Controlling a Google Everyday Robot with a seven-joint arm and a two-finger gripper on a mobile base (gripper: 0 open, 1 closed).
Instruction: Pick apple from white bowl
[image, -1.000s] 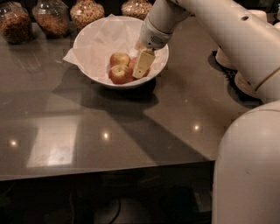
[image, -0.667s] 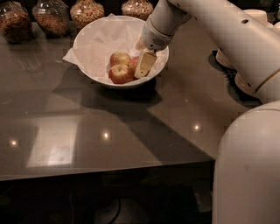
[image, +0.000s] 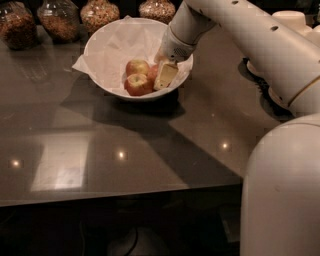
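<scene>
The white bowl (image: 105, 45), wide and lined with crinkled white paper, stands at the back middle of the dark table. Three apples lie in its front half. The reddest apple (image: 152, 74) is at the right, partly hidden by my gripper. A paler yellow-red apple (image: 137, 66) lies behind and an orange-red one (image: 138, 85) in front. My gripper (image: 160, 76) reaches down into the bowl from the right and sits right at the red apple, with its pale pad against the apple's right side.
Several glass jars of snacks (image: 60, 20) line the back edge behind the bowl. Stacked pale bowls (image: 294, 20) stand at the far right behind my arm. My white body (image: 282, 190) fills the lower right. The table's front edge (image: 100, 197) runs across the foreground.
The gripper has shifted slightly lower in the bowl beside the red apple. The bowl and the other apples have not moved.
</scene>
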